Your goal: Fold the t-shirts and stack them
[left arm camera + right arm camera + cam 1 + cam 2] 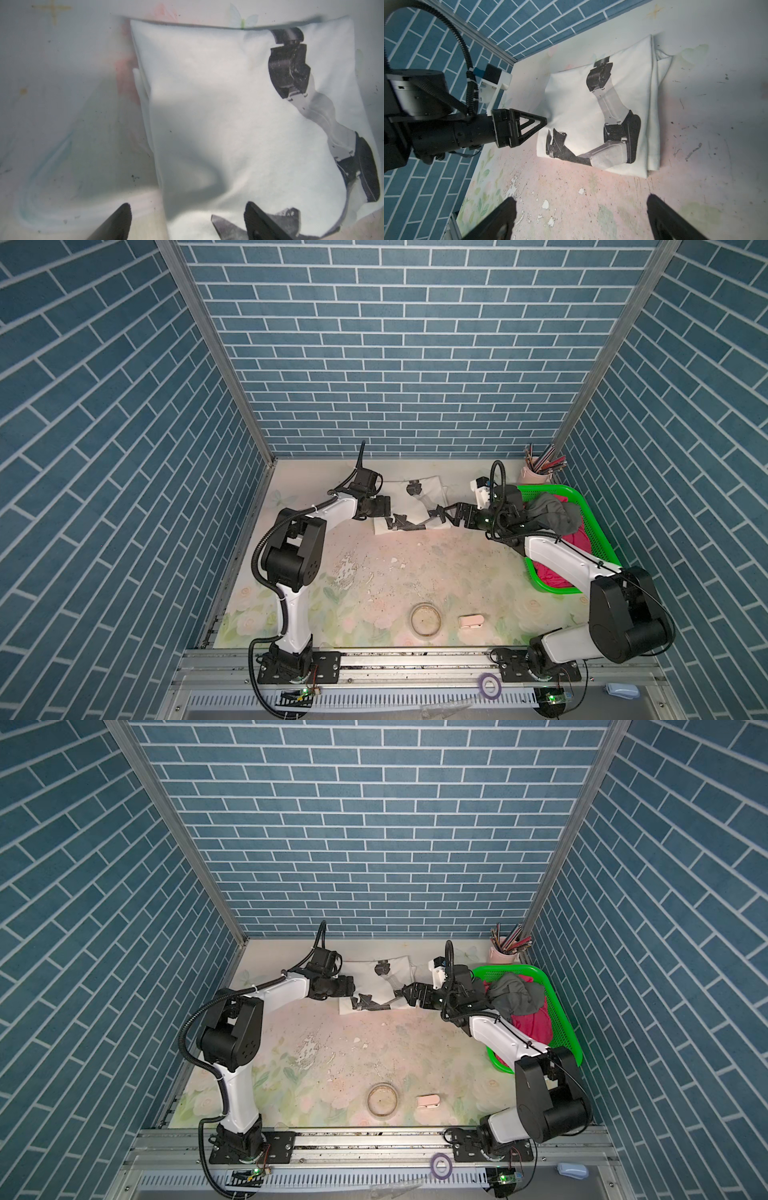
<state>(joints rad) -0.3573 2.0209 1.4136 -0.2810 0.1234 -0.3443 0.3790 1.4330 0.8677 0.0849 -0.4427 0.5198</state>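
A cream-white t-shirt (419, 493) (365, 973) with a black printed robot-arm figure lies folded at the back middle of the table. My left gripper (390, 511) (354, 986) (544, 121) is open at its left edge. In the left wrist view the gripper (188, 203) straddles the t-shirt (218, 114) edge, holding nothing. My right gripper (448, 516) (405, 996) (580, 199) stands open over bare table just short of the t-shirt (571, 99). A dark grey t-shirt (555, 512) (515, 992) and magenta t-shirts (579, 540) (532, 1025) lie crumpled in the basket.
The green mesh basket (552, 488) (511, 968) stands at the right, partly under the right arm. A pink cup of pencils (538, 475) stands in the back right corner. A round ring (426, 620) and a small pink object (471, 621) lie near the front edge.
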